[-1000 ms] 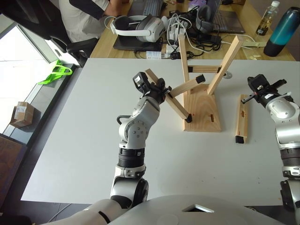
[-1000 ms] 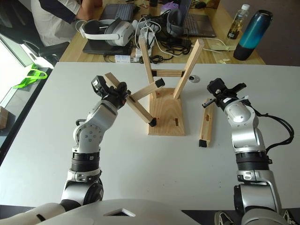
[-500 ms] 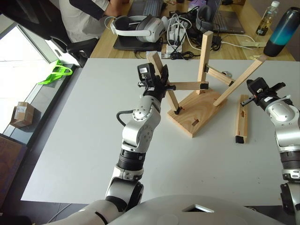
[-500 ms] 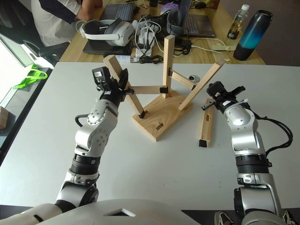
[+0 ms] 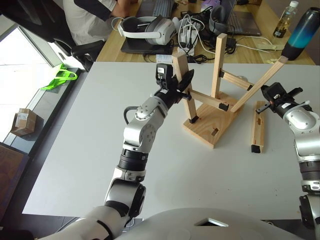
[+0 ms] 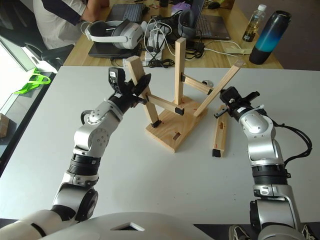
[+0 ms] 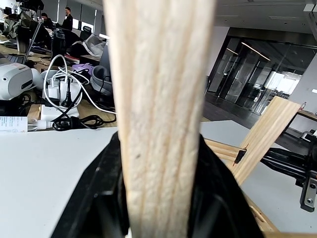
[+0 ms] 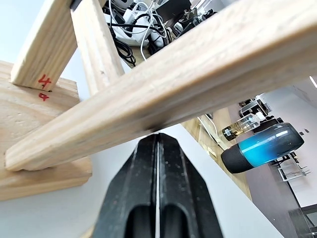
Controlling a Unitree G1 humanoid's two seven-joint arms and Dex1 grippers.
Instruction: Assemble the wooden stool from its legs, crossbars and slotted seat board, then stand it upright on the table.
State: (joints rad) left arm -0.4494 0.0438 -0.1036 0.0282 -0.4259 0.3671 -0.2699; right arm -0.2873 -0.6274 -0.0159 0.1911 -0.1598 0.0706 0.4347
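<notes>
The half-built stool rests upside down on its slotted seat board [image 5: 212, 131], with three legs pointing up. My left gripper [image 5: 181, 86] is shut on the near-left leg [image 5: 183, 75], and its black fingers [image 7: 101, 188] clamp that leg from both sides. A crossbar [image 5: 207, 100] sticks out from this leg, its far end free. A second crossbar [image 5: 235, 81] runs from the upright middle leg to the slanted right leg [image 5: 257, 82]. My right gripper [image 5: 261, 108] is shut on nothing, its fingertips [image 8: 156, 148] right under the slanted leg. A loose leg [image 5: 257, 127] lies flat beside it.
Behind the white table [image 5: 90, 150] stands a wooden desk with a headset [image 5: 145, 26], cables [image 5: 187, 30], laptops, a blue bottle [image 5: 300, 30] and a clear bottle [image 5: 283, 19]. The table's left edge drops to the floor.
The stool has turned on the table: the seat board swung round and the leg in my left gripper rose from slanted low to nearly upright. My right gripper has barely moved.
</notes>
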